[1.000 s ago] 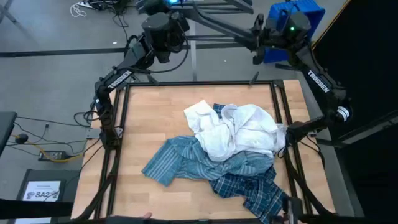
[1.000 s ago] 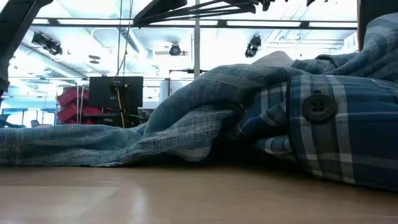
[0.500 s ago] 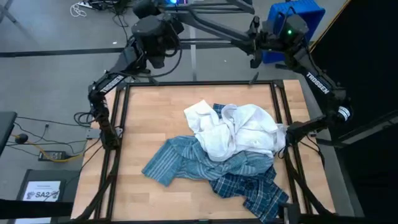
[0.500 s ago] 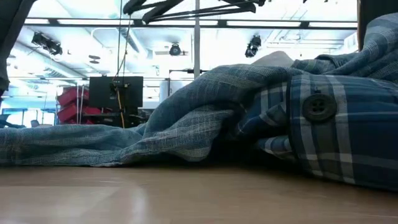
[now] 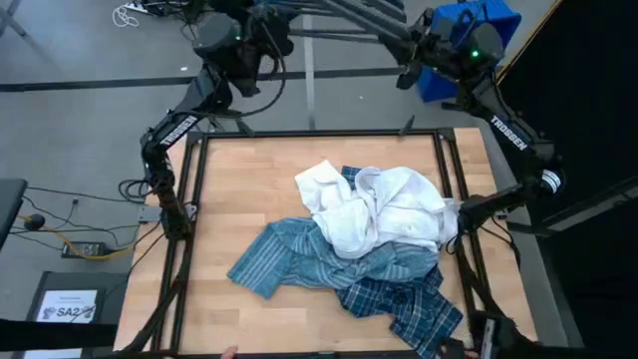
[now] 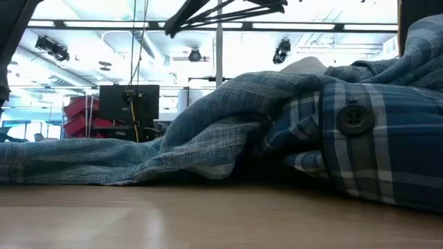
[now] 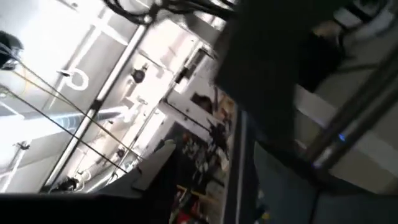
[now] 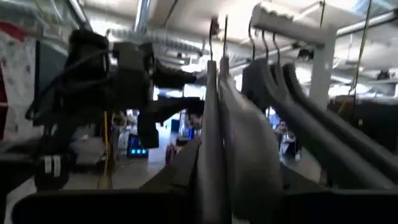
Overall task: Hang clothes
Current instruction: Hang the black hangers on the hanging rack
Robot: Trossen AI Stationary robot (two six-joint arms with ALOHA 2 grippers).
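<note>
Three shirts lie heaped on the wooden table [image 5: 229, 199]: a white shirt [image 5: 384, 214] on top, a light striped shirt [image 5: 289, 254] spread toward the left, and a plaid shirt [image 5: 404, 299] at the near right edge. Both arms are raised beyond the table's far edge, by the rack of dark hangers [image 8: 273, 93]. The left gripper [image 5: 221, 38] and right gripper [image 5: 414, 55] are both well away from the pile; the right arm's base is nearer it. Whether either gripper's fingers are parted or holding anything cannot be told.
</note>
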